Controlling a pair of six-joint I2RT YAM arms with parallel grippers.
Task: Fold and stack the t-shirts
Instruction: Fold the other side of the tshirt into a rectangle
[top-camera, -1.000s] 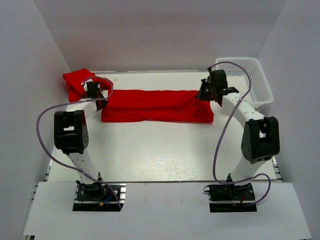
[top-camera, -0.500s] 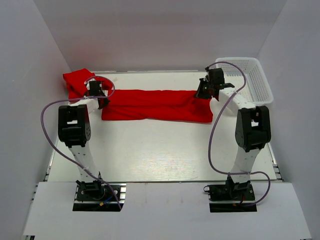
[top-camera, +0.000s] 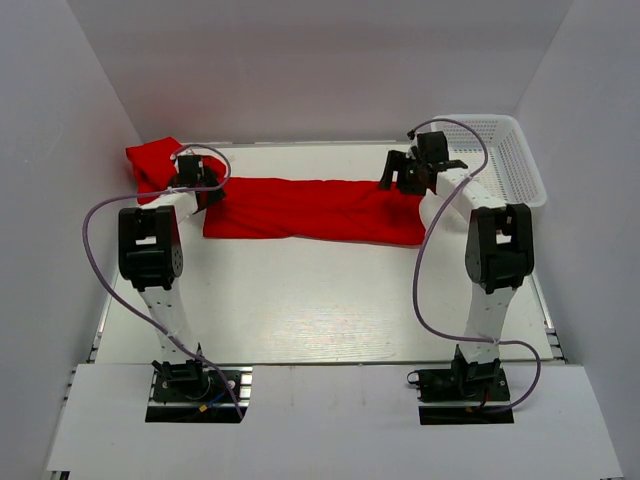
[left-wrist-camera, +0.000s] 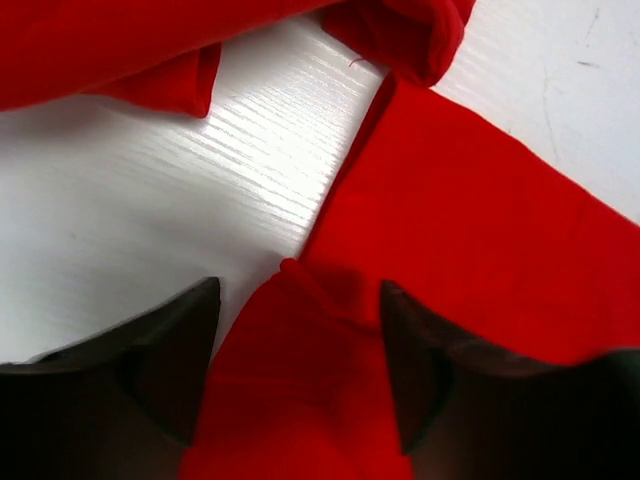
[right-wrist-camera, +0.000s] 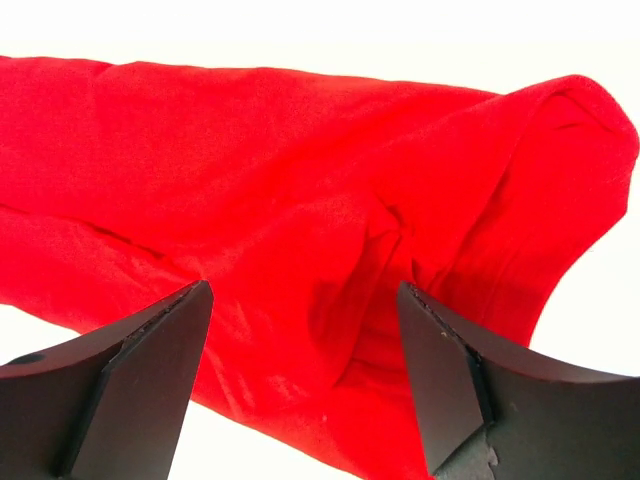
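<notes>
White tabletop (top-camera: 320, 300) inside pale walls carries one t-shirt (top-camera: 310, 210) folded into a long red strip across its far half; a second t-shirt (top-camera: 150, 160) lies bunched in the far left corner, just beside the strip's left end; a white mesh basket (top-camera: 525, 170) stands at the far right; left fingers (left-wrist-camera: 170, 370) are spread apart at the strip's left end, cloth lying loose between them, nothing pinched; right fingers (right-wrist-camera: 140, 380) are spread wide over the strip's right end, gripping nothing.
</notes>
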